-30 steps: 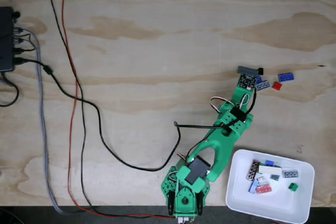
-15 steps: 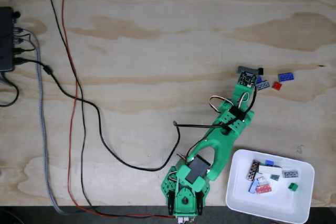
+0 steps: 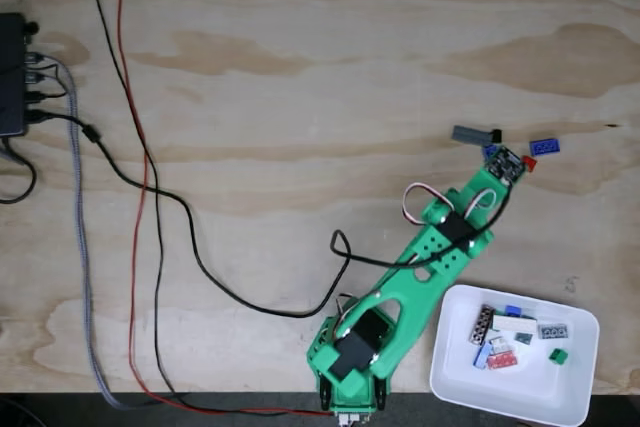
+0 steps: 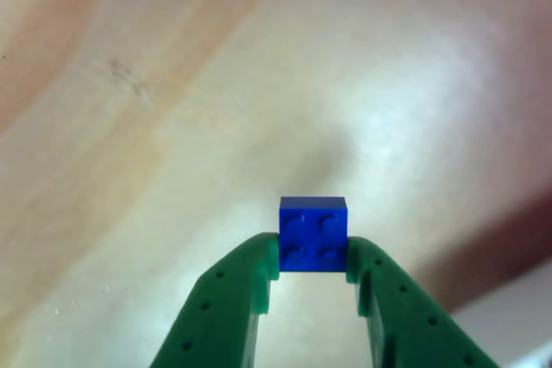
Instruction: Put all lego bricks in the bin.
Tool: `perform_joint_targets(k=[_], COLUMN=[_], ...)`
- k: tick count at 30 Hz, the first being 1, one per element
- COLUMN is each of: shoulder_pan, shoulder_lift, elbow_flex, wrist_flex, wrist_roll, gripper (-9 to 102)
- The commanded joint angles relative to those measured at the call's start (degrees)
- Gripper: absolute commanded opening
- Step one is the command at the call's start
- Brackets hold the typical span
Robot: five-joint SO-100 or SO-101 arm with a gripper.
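Above the worktop [image 3: 300,97], up-left of the bin [image 3: 455,372], I see my hand [image 4: 313,252] pinching a blue 2x2 lego brick [image 4: 312,232]; several bricks lie inside that bin.

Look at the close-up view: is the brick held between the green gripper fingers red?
No. The brick clamped between the green fingers of the gripper is blue, with four studs on top.
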Motion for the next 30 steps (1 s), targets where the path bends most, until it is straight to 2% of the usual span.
perform_joint_targets(k=[1,5,7,9,10,12,13,14,17,20,21,23,25,27,30], shoulder_pan=[23.47,40.69,42.80,42.10,41.57,41.40,41.13,39.90,31.20,17.05,11.43,1.58,-5.27,-10.37,-14.41], shoulder_lift=[21.53,21.01,18.02,13.97,12.30,10.81,10.46,9.67,5.10,-4.31,-9.05,-16.35,-22.50,-29.71,-39.38], elbow_flex=[-4.92,3.78,9.40,11.51,11.51,11.69,11.16,10.28,2.64,-7.82,-11.60,-14.94,-17.58,-22.41,-33.84], wrist_flex=[13.54,3.08,-5.80,-11.07,-12.04,-13.97,-13.97,-13.80,-9.93,-7.38,-8.70,-17.05,-20.83,-18.90,-11.60], wrist_roll=[-9.40,-23.20,-23.82,-21.18,-20.04,-18.63,-17.84,-16.00,-5.27,5.63,8.70,15.82,22.32,27.77,38.76], gripper=[0,0,0,2,8,37,42,42,40,39,39,36,34,33,32])
